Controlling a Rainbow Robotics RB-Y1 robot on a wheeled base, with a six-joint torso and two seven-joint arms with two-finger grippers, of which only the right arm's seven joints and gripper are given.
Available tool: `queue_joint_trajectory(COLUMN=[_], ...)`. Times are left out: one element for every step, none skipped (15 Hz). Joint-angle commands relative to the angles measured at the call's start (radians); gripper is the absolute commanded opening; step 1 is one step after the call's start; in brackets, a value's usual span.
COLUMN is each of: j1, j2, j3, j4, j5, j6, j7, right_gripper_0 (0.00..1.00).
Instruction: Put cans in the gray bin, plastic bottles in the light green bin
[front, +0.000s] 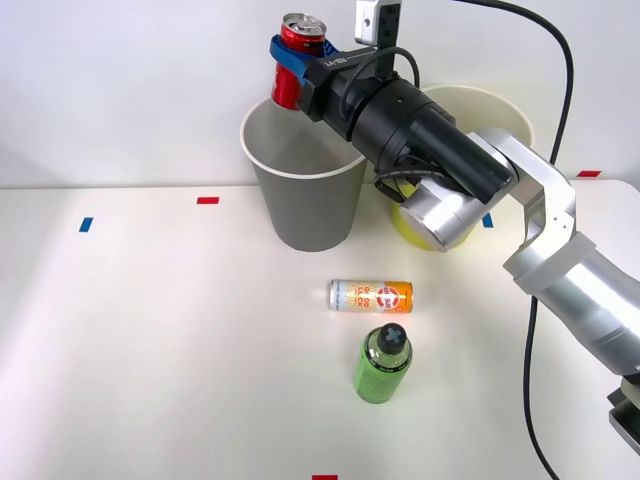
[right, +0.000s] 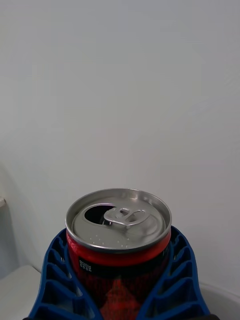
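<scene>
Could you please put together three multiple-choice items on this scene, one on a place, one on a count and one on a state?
1. Where is the red can?
A. Lying on the table
B. Held above the gray bin
C. Inside the light green bin

2. How many drink containers lie on the table?
A. One
B. Two
C. Three

3. What state is the right tool in?
A. Open, holding nothing
B. Shut on the green bottle
C. Shut on the red can

Answers:
1 B: the can sits over the gray bin's rim in the front view.
2 B: the silver-and-orange can and the green bottle.
3 C: blue fingers hug the can's sides.
</scene>
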Motion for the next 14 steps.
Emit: queue_joint_trajectory(j1=[-0.056,-0.068,-0.082,-0.09,-0.093,-0.093,-0.093,-0.093,-0.093,-0.093,-0.093,-0.093,-0.093,-0.091], j2=[0.003,0.006,0.008,0.008,0.008,0.008,0.008,0.005,0.002,0.003,0.002,0.0,-0.003,-0.006], j3=[0.053,0.062,0.076,0.087,0.091,0.091,0.091,0.091,0.091,0.091,0.091,0.091,0.091,0.091], j4=[0.134,0.161,0.19,0.213,0.233,0.233,0.233,0.233,0.233,0.233,0.232,0.232,0.23,0.23], j5=[0.0,0.0,0.0,-0.002,-0.002,-0.005,-0.009,-0.011,-0.009,-0.009,-0.008,-0.008,-0.006,-0.003], j6=[-0.075,-0.088,-0.105,-0.122,-0.145,-0.147,-0.148,-0.147,-0.147,-0.148,-0.154,-0.164,-0.171,-0.173], j7=[-0.002,-0.002,0.001,-0.002,-0.005,-0.01,-0.013,-0.013,-0.01,-0.008,-0.007,-0.01,-0.005,-0.004], right_gripper_0=[0.0,0.0,0.0,0.0,0.0,0.01,0.14,0.38,0.62,0.94,1.0,1.0,1.0,1.0])
